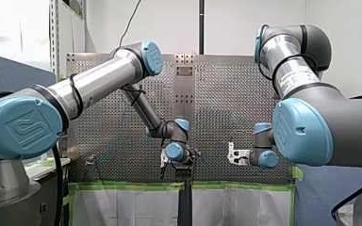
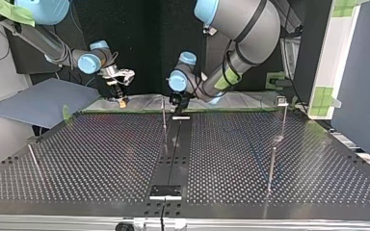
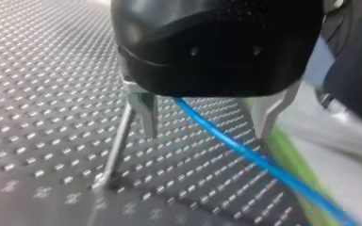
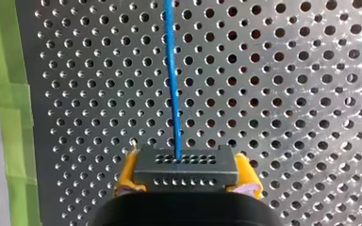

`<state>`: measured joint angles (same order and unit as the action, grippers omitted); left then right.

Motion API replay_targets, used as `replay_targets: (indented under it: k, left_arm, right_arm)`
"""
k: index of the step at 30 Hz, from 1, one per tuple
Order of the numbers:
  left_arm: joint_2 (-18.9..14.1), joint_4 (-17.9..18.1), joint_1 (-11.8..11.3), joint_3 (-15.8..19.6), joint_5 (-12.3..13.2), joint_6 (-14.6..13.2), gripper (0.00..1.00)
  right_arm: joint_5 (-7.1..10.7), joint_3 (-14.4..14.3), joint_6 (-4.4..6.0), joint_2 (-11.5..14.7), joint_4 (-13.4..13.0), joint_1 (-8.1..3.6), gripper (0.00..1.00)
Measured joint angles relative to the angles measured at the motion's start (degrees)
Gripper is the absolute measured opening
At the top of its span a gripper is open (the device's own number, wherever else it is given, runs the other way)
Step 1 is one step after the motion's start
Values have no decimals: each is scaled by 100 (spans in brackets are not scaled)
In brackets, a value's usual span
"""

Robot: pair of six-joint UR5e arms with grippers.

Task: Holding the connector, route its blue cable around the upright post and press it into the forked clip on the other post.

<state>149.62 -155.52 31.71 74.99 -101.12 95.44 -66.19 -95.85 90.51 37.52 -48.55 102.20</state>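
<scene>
In the right wrist view my right gripper (image 4: 186, 181) has its yellow pads (image 4: 127, 176) shut on a dark grey connector (image 4: 186, 167). The blue cable (image 4: 172, 80) runs straight ahead from it over the perforated plate. In the left wrist view my left gripper (image 3: 205, 135) is open, its metal fingers (image 3: 143, 110) wide apart. The blue cable (image 3: 245, 153) passes loose between them. A thin upright post (image 3: 119, 143) stands just beside one finger. In the top view the post (image 2: 164, 113) stands by my left gripper (image 2: 178, 103). A taller post carries the forked clip (image 2: 282, 101).
Two more thin posts (image 2: 272, 166) (image 2: 33, 159) rise from the perforated table (image 2: 101, 159). A small black plate (image 2: 165, 191) lies on the centre strip near the top view's front edge. Green tape (image 1: 132, 186) lines the table's edge below both grippers.
</scene>
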Motion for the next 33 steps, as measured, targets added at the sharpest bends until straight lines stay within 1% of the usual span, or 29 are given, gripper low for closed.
replay_targets:
  k: [3, 11, 16, 19, 24, 30, 33]
  left_arm:
    - [-57, -58, -16, 98, 142, 4, 100]
    - [-198, 69, -10, 445, 526, 14, 100]
    - [-369, 87, 28, 588, 781, 3, 100]
    - [-470, 99, 29, 670, 877, 1, 100]
    - [-574, 129, 24, 785, 868, 0, 100]
    - [-615, 174, 28, 919, 755, 0, 100]
    - [-657, 205, 34, 985, 738, 0, 100]
  right_arm:
    - [1, 0, -1, -1, 8, -1, 0]
    - [7, 0, 3, -9, 11, -2, 0]
    - [15, 0, -3, -5, 60, -2, 0]
    - [16, 0, -5, -3, 76, -2, 0]
    - [18, 0, -5, -2, 81, 0, 0]
    - [52, 0, 2, -3, 73, -1, 0]
    - [59, 0, 7, -3, 71, -2, 0]
